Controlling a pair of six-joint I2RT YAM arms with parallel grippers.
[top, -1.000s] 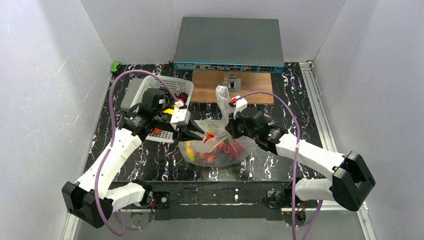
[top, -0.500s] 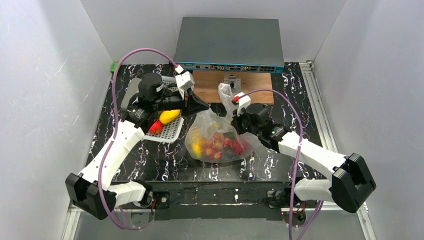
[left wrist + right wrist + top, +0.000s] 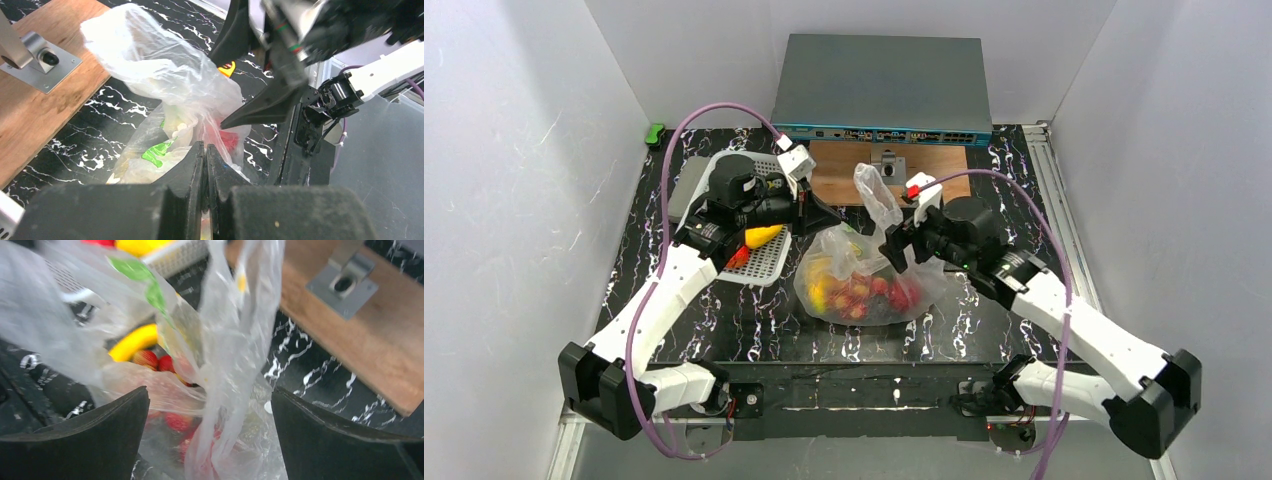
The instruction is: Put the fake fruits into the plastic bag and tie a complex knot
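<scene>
**Step in hand:** work on the bag mouth, either holding it for loading or the opening of the knot; which of the two cannot be settled.

**Left side:** The white basket (image 3: 769,262) lies left of the bag. A yellow piece (image 3: 764,236) and a red piece (image 3: 736,256) lie in it, so loading is judged incomplete.

**Left arm:** It reaches from the near-left corner towards the far side and bends right across the basket. The left gripper (image 3: 822,213) points right at the bag's upper left edge. In the wrist view its jaws are pressed together with a thin fold of film at the tips, judged a pinch on the plastic bag (image 3: 864,300).

**Centre:** The bag sits on the table (image 3: 724,320), just near of the wooden board (image 3: 944,185). Most of the fake fruits (image 3: 861,292) are inside, red and yellow ones showing through the film. One handle loop (image 3: 874,197) stands upright, twisted.

**Right arm:** It comes up from the near-right corner and angles left. The right gripper (image 3: 896,245) is spread wide and grips nothing. The upright loop hangs between its fingers, clear of both.

**Next move, as judged:** The right jaws should close on that loop. The left must keep its pinch so the mouth does not collapse. The film is thin and slippery, so a shallow bite may slide off.
</scene>
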